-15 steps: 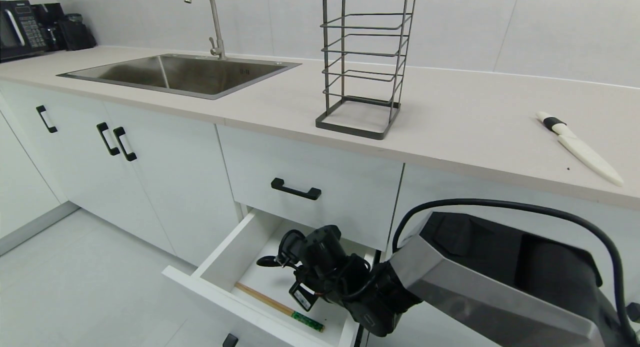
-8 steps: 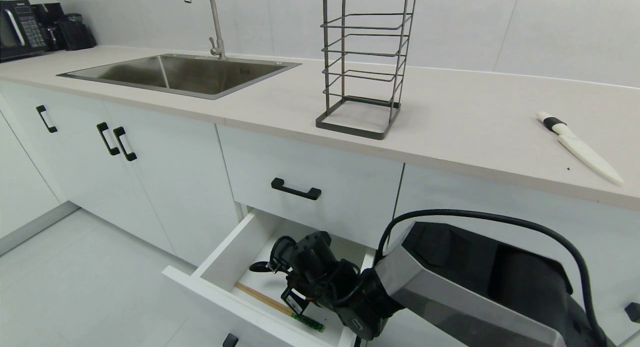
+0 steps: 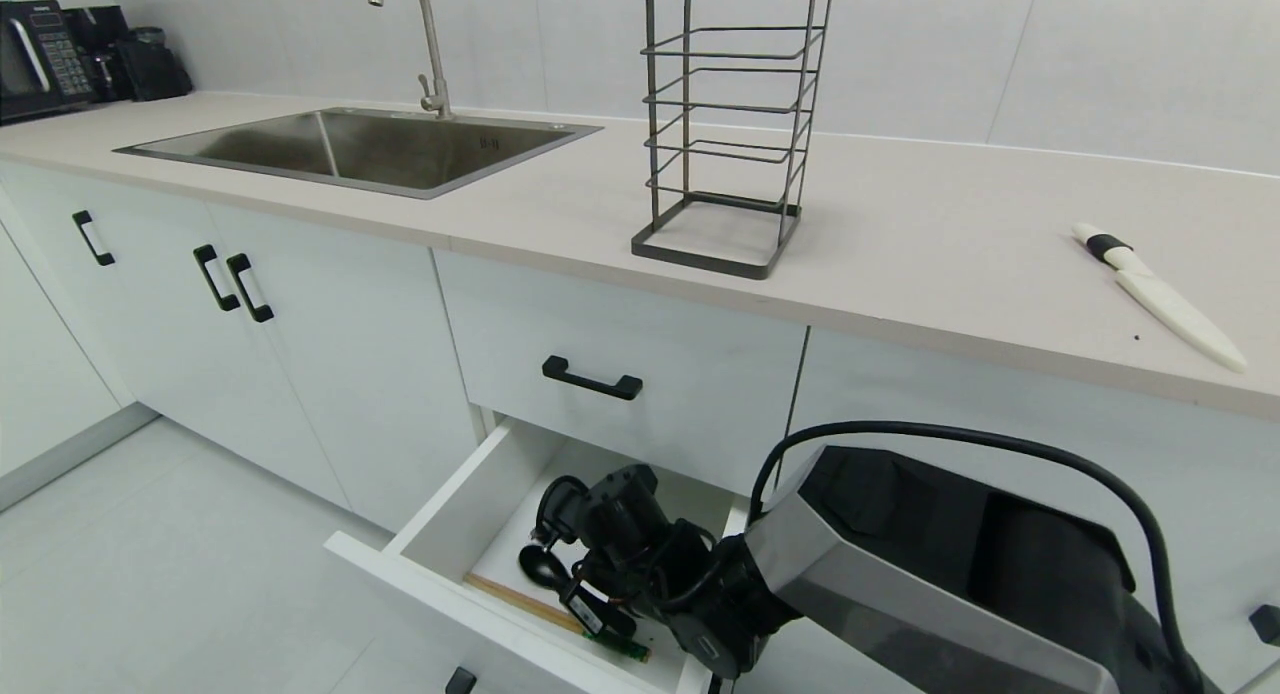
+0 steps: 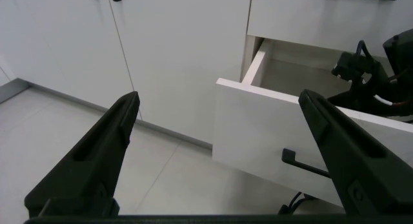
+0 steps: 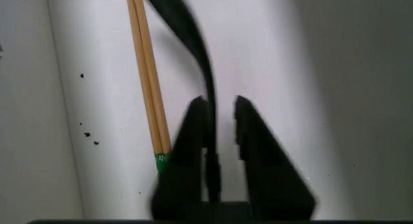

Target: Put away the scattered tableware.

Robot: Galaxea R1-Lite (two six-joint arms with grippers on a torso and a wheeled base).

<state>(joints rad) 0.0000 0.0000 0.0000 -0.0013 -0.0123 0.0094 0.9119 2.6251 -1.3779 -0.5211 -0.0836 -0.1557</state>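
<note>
- The black plastic spoon (image 3: 545,566) is low inside the white pull-out drawer (image 3: 455,499). Its bowl looks to be resting on the drawer floor, just beside the pair of light wooden chopsticks with green ends (image 5: 147,75) that lies along the front wall.
- My right gripper (image 5: 221,104) is down in that drawer over the spoon's handle. Its fingers are more than half open. The handle runs up the gap against one finger, with bare drawer floor showing between it and the other. I read that as a grip let go, not a pinch.
- My left gripper (image 4: 219,98) hangs in front of the cabinets, out from the drawer front, spread wide and holding nothing.
- On progress, I'd call the chopsticks stowed and the spoon as good as stowed.
- The white knife with a black band on its handle (image 3: 1160,296) is not yet put away. It lies flat on the beige countertop (image 3: 950,224), far to the right and well apart from the tall dark wire rack (image 3: 725,134).
- The drawer stands open, so I expect closing it to come last. The drawer above it is shut.
- The steel sink (image 3: 400,154) at the left has nothing in it that I can make out, so I count the knife as the only piece left to collect.
</note>
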